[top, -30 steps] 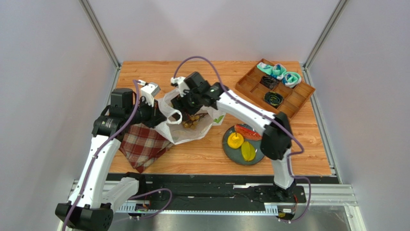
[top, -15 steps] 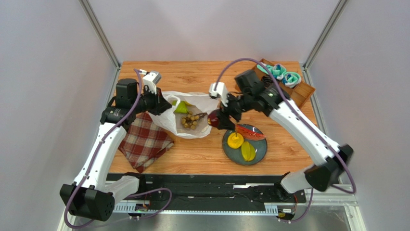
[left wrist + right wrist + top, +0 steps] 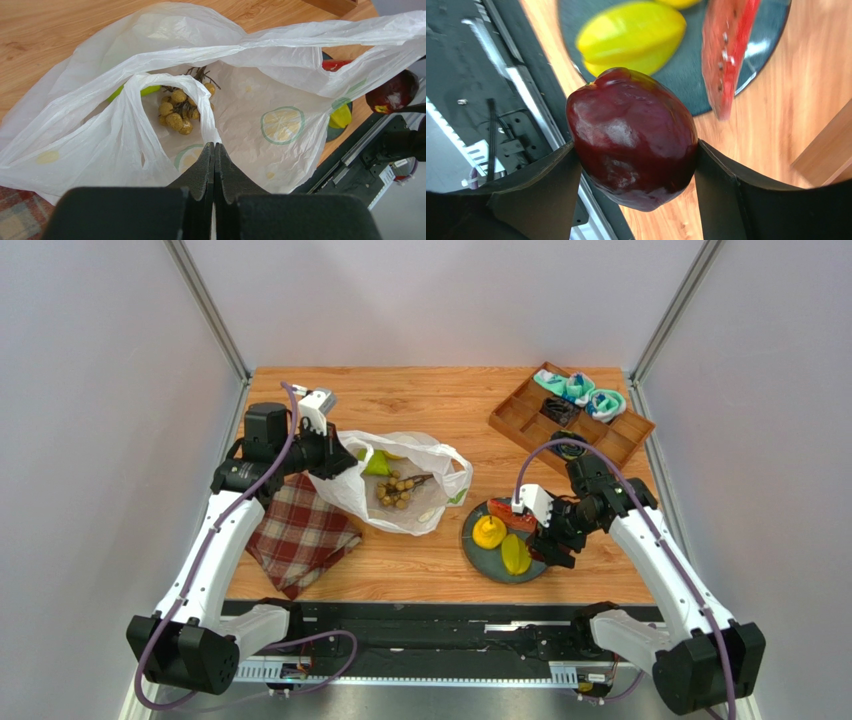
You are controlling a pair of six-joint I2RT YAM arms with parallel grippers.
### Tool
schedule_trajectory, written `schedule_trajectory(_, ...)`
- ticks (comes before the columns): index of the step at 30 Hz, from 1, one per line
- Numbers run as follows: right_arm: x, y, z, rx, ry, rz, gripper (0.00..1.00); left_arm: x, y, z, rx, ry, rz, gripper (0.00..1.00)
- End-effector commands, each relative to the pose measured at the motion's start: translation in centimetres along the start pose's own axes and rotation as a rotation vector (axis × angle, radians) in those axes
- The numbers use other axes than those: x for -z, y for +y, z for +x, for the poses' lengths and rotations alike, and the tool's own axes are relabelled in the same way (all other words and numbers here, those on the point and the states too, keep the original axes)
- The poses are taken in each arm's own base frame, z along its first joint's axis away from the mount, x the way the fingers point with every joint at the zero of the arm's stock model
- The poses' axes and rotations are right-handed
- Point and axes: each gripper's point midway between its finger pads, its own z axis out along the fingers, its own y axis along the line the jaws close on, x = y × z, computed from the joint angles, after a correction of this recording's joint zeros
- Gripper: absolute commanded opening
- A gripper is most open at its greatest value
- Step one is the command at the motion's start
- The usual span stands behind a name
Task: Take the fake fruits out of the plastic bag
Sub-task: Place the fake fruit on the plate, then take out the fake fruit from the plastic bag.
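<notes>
White plastic bag (image 3: 400, 480) lies open on the desk (image 3: 420, 390), left pincer (image 3: 214, 150) clamped shut on its handle loop (image 3: 170, 85). The right pincer (image 3: 553, 543), gripping the dark red apple (image 3: 633, 137), has swung from the bag's mouth to over the plate (image 3: 476, 552) right of the bag; release likely next. Still inside the bag: grape bunch (image 3: 395, 490), green pear (image 3: 375, 465).

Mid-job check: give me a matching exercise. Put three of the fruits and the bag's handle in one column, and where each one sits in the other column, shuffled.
Things:
1. dark red plastic apple
2. brown plastic grape bunch
3. yellow plastic starfruit
4. handle loop of the white crinkly plastic bag

Places:
A. lying on the dark round plate
B. pinched in the shut left tool
C. inside the bag
D. clamped in the right tool

Pairs: 1-D, 2-C, 3-A, 4-B
</notes>
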Motion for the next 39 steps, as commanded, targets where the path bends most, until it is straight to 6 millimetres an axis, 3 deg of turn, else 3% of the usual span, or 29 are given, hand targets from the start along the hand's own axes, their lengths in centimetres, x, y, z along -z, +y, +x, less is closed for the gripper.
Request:
schedule_trajectory(1,-0.8,-2.8,1.1,0.001,0.031,0.068,0.51,0.4,-0.3,-0.9,-0.027,-0.026,0.008,0.0)
schedule_trajectory(9,-3.7,-3.6,2.4,-0.105,0.076,0.06,0.59,0.5,0.1,-0.6,-0.019,-0.022,-0.001,0.0)
schedule_trajectory(11,-4.0,-4.5,2.6,-0.138,0.087,0.087,0.71,0.5,0.1,-0.4,-0.016,-0.019,0.001,0.0)
schedule_trajectory(13,-4.1,-5.1,2.5,-0.186,0.09,0.112,1.0,0.5,0.1,-0.2,-0.015,-0.017,0.004,0.0)
schedule_trajectory(18,-2.3,-6.2,0.0,-0.214,0.011,0.161,1.0,0.5,0.1,0.1,-0.014,-0.013,0.004,0.0)
schedule_trajectory(20,-1.2,-5.4,-0.8,-0.246,-0.002,0.127,1.0,0.6,0.0,0.2,-0.018,-0.013,0.008,0.0)
schedule_trajectory(21,0.3,-6.0,-2.2,-0.245,-0.037,0.148,1.0,0.6,0.0,0.2,-0.019,-0.013,0.008,0.0)
schedule_trajectory(23,1.7,-5.2,-3.8,-0.265,-0.092,0.116,1.0,0.8,-0.1,0.2,-0.025,-0.016,0.008,0.0)
schedule_trajectory(24,3.2,-5.8,-5.6,-0.251,-0.148,0.137,1.0,0.8,-0.1,0.1,-0.028,-0.018,0.007,0.0)
schedule_trajectory(27,5.3,-5.7,-9.6,-0.281,-0.294,0.117,1.0,1.0,-0.1,-0.2,-0.035,-0.023,0.004,0.0)
schedule_trajectory(31,8.7,-4.8,-17.3,-0.26,-0.496,0.048,1.0,1.1,0.1,0.1,-0.033,-0.015,-0.001,0.0)
schedule_trajectory(34,9.6,-2.9,-21.8,-0.182,-0.558,0.01,0.98,1.2,0.1,0.2,-0.029,-0.011,0.001,0.0)
schedule_trajectory(35,10.7,-2.9,-23.7,-0.13,-0.613,0.03,0.97,1.3,0.0,0.1,-0.029,-0.012,0.003,0.0)
schedule_trajectory(38,10.7,-1.6,-28.3,-0.043,-0.689,0.041,0.91,1.8,-0.3,0.3,-0.008,0.001,0.005,0.0)
schedule_trajectory(39,9.1,-1.6,-29.3,-0.049,-0.67,0.026,0.86,2.2,-0.4,0.4,-0.002,0.006,-0.001,0.0)
